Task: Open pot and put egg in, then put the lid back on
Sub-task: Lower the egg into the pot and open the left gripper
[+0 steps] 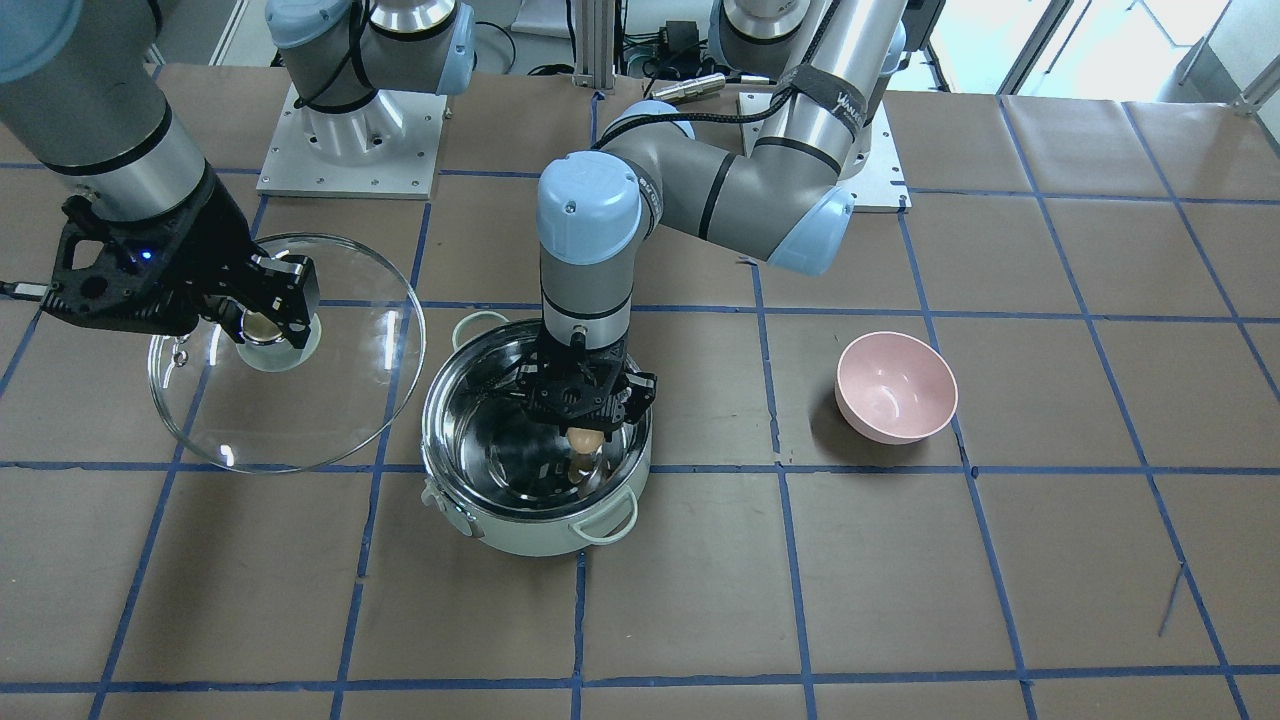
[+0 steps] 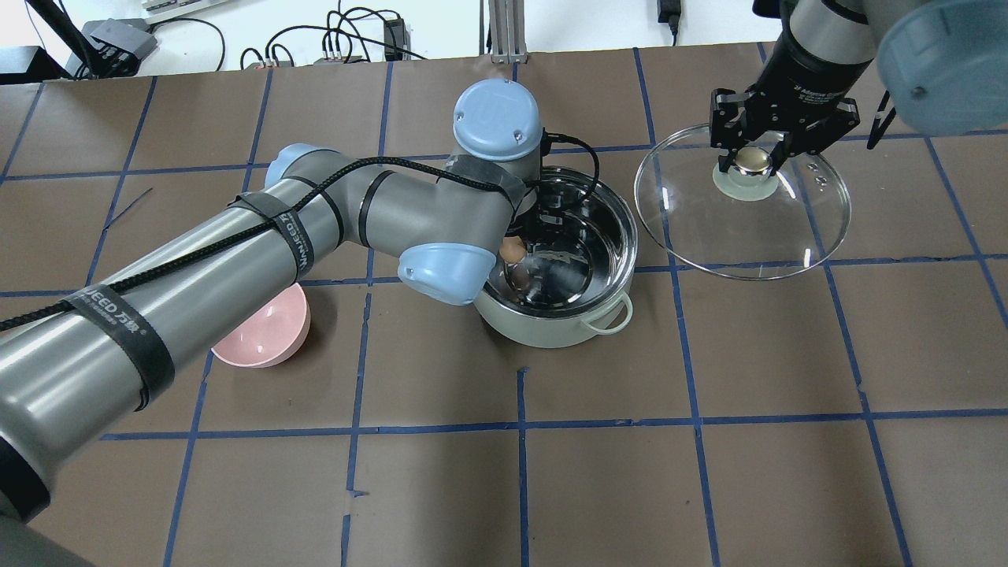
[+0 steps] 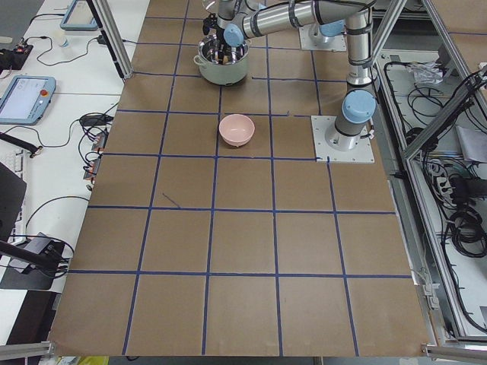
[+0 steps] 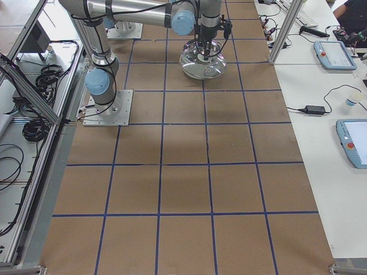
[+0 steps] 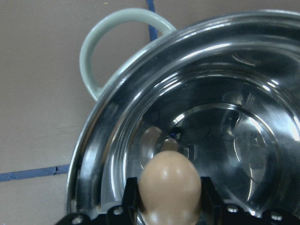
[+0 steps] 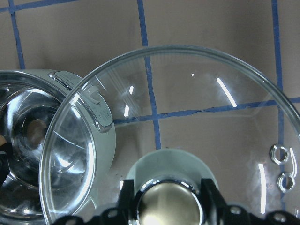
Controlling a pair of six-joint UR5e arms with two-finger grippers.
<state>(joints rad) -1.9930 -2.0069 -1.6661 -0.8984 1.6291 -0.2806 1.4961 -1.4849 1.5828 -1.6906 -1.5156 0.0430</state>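
The mint-green pot (image 1: pixel 560 540) stands open on the table, its steel inside bare; it also shows in the overhead view (image 2: pixel 551 331). My left gripper (image 1: pixel 585 432) is shut on the tan egg (image 1: pixel 584 439) and holds it inside the pot, above the bottom; the egg shows in the left wrist view (image 5: pixel 168 185) and overhead (image 2: pixel 512 250). My right gripper (image 2: pixel 750 161) is shut on the knob (image 2: pixel 750 161) of the glass lid (image 2: pixel 740 236) and holds the lid in the air beside the pot. The lid also shows in the front view (image 1: pixel 300 400) and the right wrist view (image 6: pixel 187 108).
An empty pink bowl (image 1: pixel 895 388) sits on the table on my left side, apart from the pot; it also shows overhead (image 2: pixel 264 335). The brown table top is marked with blue tape lines (image 1: pixel 790 560). The arm bases (image 1: pixel 350 130) stand at the table's back.
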